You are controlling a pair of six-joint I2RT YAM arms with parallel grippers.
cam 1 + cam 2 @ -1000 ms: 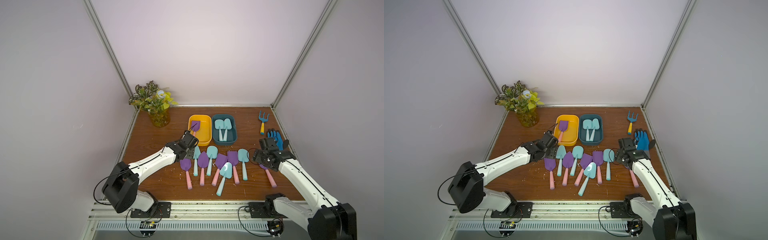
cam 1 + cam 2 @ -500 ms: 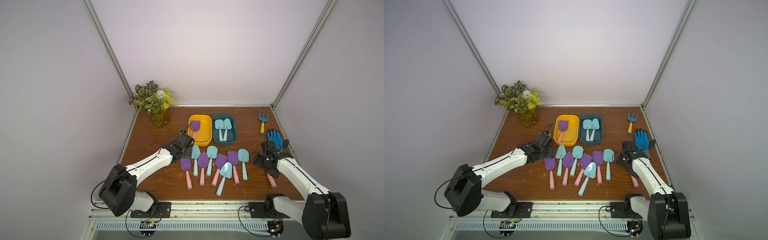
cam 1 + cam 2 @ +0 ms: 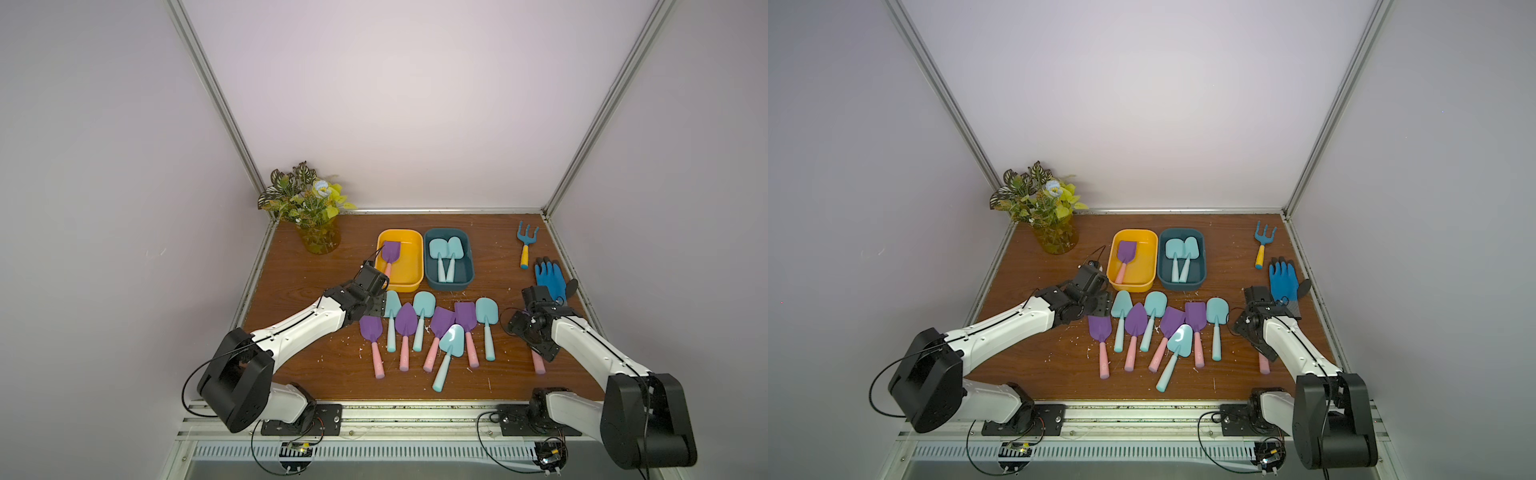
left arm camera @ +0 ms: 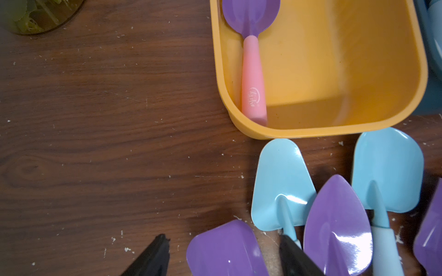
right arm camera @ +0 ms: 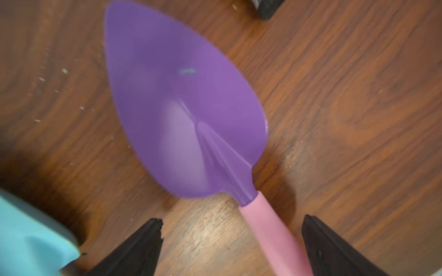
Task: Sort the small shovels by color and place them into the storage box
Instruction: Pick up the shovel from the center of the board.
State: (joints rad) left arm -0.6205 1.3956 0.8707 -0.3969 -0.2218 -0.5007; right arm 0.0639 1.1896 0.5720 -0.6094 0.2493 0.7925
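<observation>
Several small shovels (image 3: 424, 328) lie in a row on the wooden table, purple-bladed and light-blue-bladed ones mixed. One purple shovel (image 3: 390, 251) lies in the yellow storage box (image 3: 399, 286). Two light-blue ones (image 3: 446, 249) lie in the teal box (image 3: 451, 286). My left gripper (image 4: 223, 239) is open low over the blade of the leftmost purple shovel (image 4: 227, 253), near the yellow box (image 4: 311, 130). My right gripper (image 5: 232, 218) is open astride the pink handle of a separate purple shovel (image 5: 186, 114) at the right (image 3: 538, 365). Neither holds anything.
A blue rake with a yellow handle (image 3: 527, 239) and a blue glove (image 3: 548, 278) lie at the right, the glove just behind my right wrist. A plant in a yellow vase (image 3: 316, 241) stands at the back left. Walls close three sides.
My left gripper has barely moved, staying by the yellow box over the near row of shovels. My right gripper has moved nearer and lower over the lone purple shovel.
</observation>
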